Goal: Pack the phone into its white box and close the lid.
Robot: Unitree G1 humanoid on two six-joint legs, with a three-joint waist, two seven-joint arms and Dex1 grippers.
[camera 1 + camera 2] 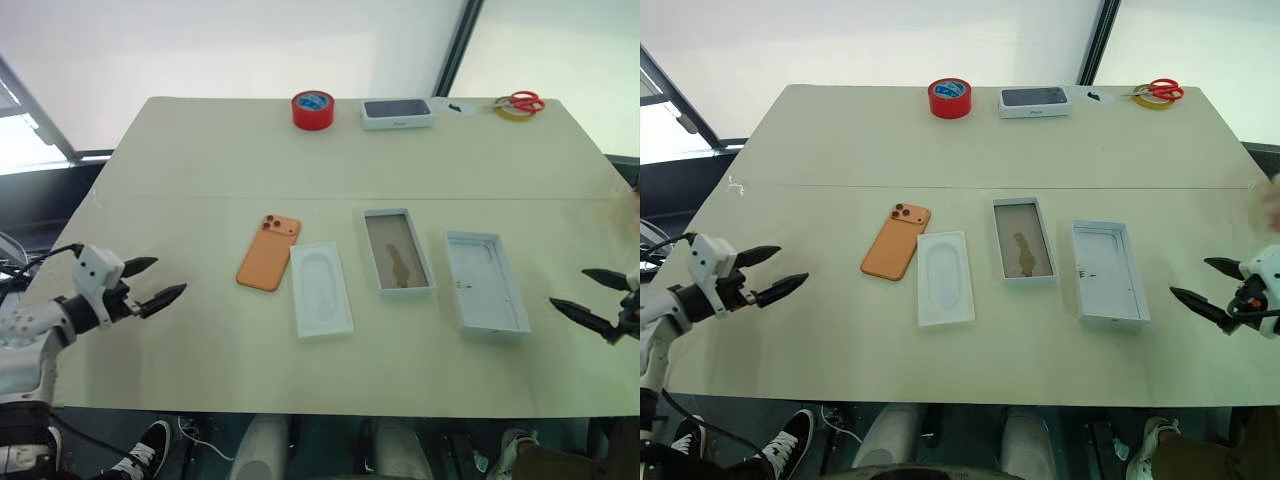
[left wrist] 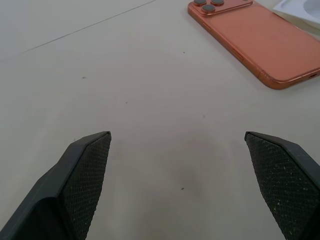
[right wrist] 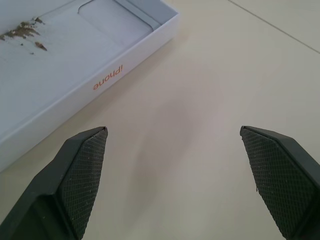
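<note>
I am holding my left claw (image 1: 163, 282) and right claw (image 1: 590, 297) wide apart and empty, flanking the phone (image 1: 269, 252), white box (image 1: 397, 251) and lid (image 1: 486, 282) lying on the desk (image 1: 200, 180).

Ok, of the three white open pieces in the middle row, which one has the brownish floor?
The middle one, the white box. The insert to its left has a rounded phone-shaped hollow, and the lid to its right is white inside with a few brown marks.

bare table (image 1: 200, 330) around phone (image 1: 269, 252), insert (image 1: 321, 288) alongside
</note>
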